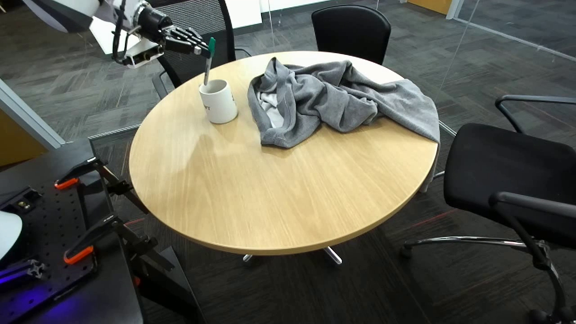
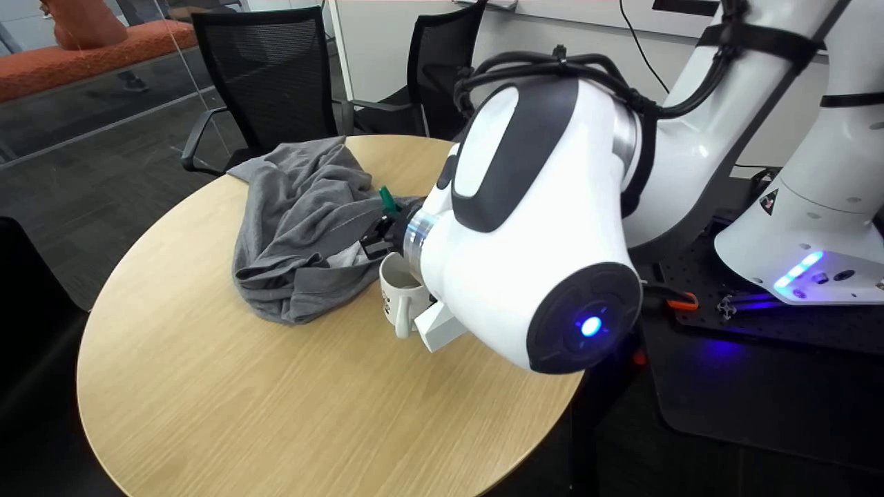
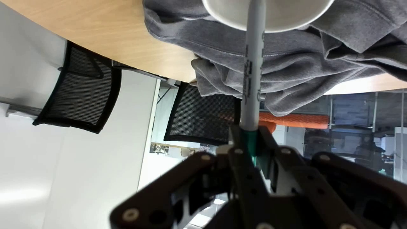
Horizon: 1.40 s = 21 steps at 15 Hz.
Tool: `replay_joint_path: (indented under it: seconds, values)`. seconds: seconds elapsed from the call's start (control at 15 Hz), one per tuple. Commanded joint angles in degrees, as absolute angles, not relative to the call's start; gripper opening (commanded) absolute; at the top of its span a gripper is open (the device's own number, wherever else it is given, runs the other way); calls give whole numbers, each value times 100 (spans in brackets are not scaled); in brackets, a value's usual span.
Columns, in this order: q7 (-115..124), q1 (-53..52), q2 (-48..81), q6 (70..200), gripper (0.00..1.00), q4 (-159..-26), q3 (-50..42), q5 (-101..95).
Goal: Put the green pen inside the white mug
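The white mug (image 1: 221, 107) stands upright on the round table. It also shows in an exterior view (image 2: 400, 298), partly behind the arm, and its rim is at the top of the wrist view (image 3: 294, 14). The pen has a grey barrel (image 3: 253, 70) and a green cap (image 1: 211, 46). My gripper (image 1: 208, 51) is shut on the cap end in the wrist view (image 3: 251, 140). The pen hangs nearly upright, slightly tilted, its lower end at the mug's rim. In the wrist view it crosses the mug's opening; its tip is out of frame. I cannot tell whether the tip is inside.
A crumpled grey sweatshirt (image 1: 333, 96) lies on the round wooden table (image 1: 270, 193), close beside the mug. Black chairs (image 1: 353, 31) stand around the table. A dark base table with orange-tipped clamps (image 1: 78, 255) stands beside it.
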<state>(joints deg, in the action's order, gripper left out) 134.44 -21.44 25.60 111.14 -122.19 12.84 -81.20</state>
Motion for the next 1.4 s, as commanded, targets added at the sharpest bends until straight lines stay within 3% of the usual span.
replay_joint_path:
  seconds: [0.0,0.13,0.2,0.33,0.8,1.33]
  values:
    - [13665,-2130,2792,10914,4,-12050,1354,-8252]
    - [13713,-2133,2861,10913,4,-12026,1349,-8286]
    - [13707,-2130,2890,10921,40,-12009,1352,-8301]
    - [13684,-2131,2924,10929,47,-11978,1353,-8321]
    - [13741,-2126,2548,10879,99,-12193,1381,-8313]
    - [14111,-2166,1317,9775,100,-12848,1641,-8208]
